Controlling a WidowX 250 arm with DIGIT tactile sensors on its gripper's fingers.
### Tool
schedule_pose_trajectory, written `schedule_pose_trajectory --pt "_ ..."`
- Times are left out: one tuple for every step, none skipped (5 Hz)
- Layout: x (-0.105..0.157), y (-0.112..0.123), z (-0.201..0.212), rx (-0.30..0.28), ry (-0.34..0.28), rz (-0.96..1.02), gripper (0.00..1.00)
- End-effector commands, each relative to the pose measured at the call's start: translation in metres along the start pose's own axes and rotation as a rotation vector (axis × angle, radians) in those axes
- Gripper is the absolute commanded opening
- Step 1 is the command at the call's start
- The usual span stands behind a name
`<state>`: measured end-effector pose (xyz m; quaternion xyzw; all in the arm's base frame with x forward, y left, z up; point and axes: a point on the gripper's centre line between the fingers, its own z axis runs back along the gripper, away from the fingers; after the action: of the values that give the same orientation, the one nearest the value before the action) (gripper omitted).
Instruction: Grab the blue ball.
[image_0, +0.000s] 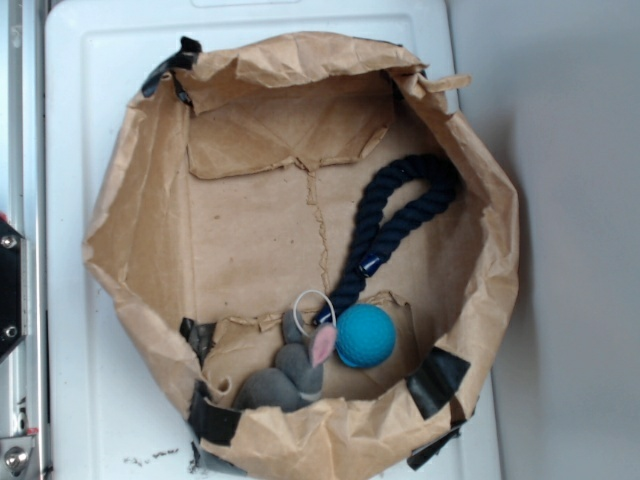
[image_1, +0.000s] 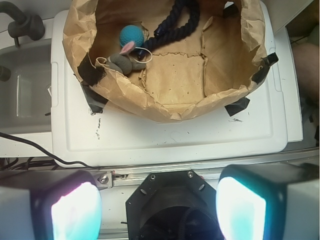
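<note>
Gripper (image_1: 159, 210) first: in my wrist view its two fingers sit wide apart at the bottom corners of the picture, pads glowing pale, nothing between them, so it is released and empty. It hangs outside the bag, back over the rail at the near edge of the white lid (image_1: 165, 137).

Moving outward from the claw, I cross the bare lid, then the crumpled near wall of the brown paper bag (image_1: 165, 107), then the bag's flat floor. The grey plush mouse (image_1: 122, 61) lies on that floor towards the left, and the blue ball (image_1: 130, 35) sits just beyond it, touching or nearly touching its pink ear; I can't quite tell which at this size. The navy rope loop (image_1: 175, 22) runs off to the right of the ball towards the far wall.

So the ball lies ahead and to the left of the claw, deep in the bag, past the near wall. I judge I must go over that wall and come down from above.

The exterior view shows no gripper at all, but it shows the ball (image_0: 365, 336) more clearly: round, with no long axis to align to, flanked by the mouse (image_0: 290, 375) and the rope's end (image_0: 395, 225).
</note>
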<state>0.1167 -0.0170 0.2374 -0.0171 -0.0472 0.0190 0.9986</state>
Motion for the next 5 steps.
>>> schedule_pose_trajectory --pt "0.000 0.000 0.000 0.000 0.000 0.000 1.00" --pt "-0.012 0.002 0.000 -0.027 0.012 0.017 1.00" --pt "0.036 -0.012 -0.020 -0.007 -0.017 -0.012 1.00" --pt "0.083 -0.018 -0.047 0.004 -0.027 -0.025 1.00" --pt "0.083 -0.018 -0.047 0.004 -0.027 -0.025 1.00"
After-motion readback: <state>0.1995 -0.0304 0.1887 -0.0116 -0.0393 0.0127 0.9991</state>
